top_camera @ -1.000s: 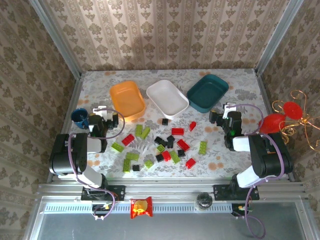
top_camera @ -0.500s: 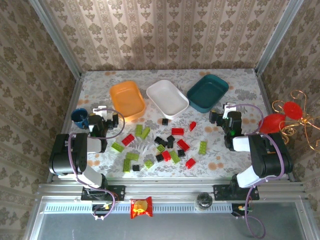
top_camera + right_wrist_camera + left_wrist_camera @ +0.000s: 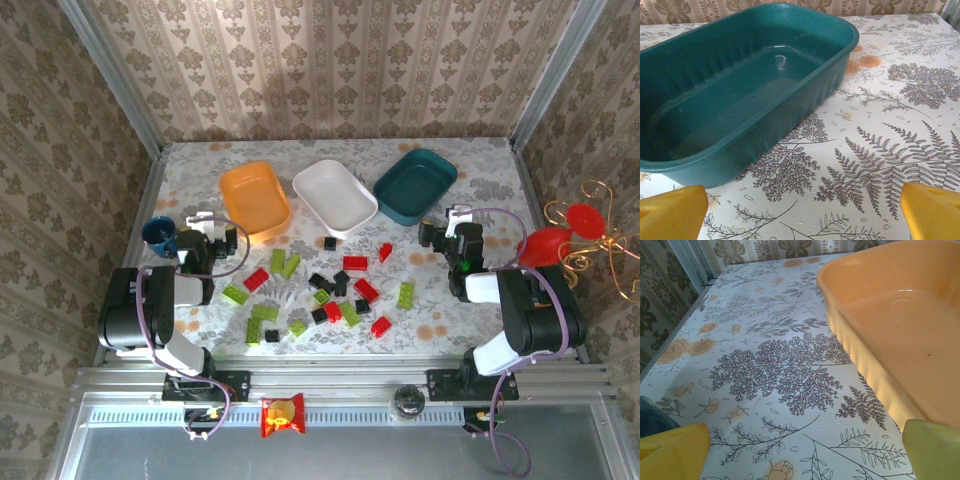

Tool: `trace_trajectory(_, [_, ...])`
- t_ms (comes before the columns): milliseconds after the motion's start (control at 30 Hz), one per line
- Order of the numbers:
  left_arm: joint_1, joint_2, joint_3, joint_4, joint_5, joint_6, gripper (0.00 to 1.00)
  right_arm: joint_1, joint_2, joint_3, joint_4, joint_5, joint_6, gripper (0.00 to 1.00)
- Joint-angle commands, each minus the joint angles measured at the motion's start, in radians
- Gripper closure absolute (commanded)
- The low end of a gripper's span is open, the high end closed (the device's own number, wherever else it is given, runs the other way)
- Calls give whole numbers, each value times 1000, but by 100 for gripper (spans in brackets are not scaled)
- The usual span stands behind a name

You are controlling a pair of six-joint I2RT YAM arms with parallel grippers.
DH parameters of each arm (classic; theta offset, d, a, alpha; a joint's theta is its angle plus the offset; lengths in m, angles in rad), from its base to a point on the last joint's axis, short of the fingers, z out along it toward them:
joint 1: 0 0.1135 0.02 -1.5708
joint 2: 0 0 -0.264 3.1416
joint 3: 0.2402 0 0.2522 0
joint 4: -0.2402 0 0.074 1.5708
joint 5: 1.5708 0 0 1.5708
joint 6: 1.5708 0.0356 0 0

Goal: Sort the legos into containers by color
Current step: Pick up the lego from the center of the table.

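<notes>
Beige damask wallpaper lines the walls around a bench (image 3: 190,165) covered in a white cloth printed with leaves and flowers. Across the upper middle of the overhead frame, three shallow tubs sit in a row, each angled: an orange tub (image 3: 255,200) on the left, a white tub (image 3: 335,196) in the centre and a dark teal tub (image 3: 415,185) on the right. All three look empty. Below them, in the middle of the frame, the legos (image 3: 320,290) lie scattered loose on the cloth, red, lime green and black mixed together. One black brick (image 3: 329,242) sits apart, just below the white tub.

The left pincer (image 3: 228,240) hangs at the left of the frame, near the lower end of the orange tub, with a small dark blue cup (image 3: 158,233) further left. Its wrist view shows yellow fingers (image 3: 675,452) spread wide at the lower corners, with nothing between them. The right pincer (image 3: 427,236) sits at the right, just below the teal tub, its yellow fingers (image 3: 672,212) likewise wide apart and holding nothing.
</notes>
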Motion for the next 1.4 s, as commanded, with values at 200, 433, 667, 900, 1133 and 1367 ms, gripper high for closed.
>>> trace_trajectory(200, [7, -4, 25, -5, 25, 16, 0, -5, 0, 19, 10, -20, -13, 0])
trace_trajectory(433, [8, -5, 25, -4, 26, 17, 0, -8, -4, 21, 12, -15, -10, 0])
trace_trajectory(667, [-91, -191, 135, -335, -212, 48, 0, 14, -130, 240, -550, 117, 129, 0])
trace_trajectory(900, [-168, -343, 105, -315, -369, -84, 0, 157, -220, 324, -793, 459, 228, 0])
trace_trajectory(1133, [-90, -437, 138, -438, -208, -606, 0, 108, -372, 281, -993, 242, 852, 0])
trace_trajectory(1367, [60, -429, 94, -292, 149, -1031, 0, 228, -444, 320, -1195, 51, 765, 0])
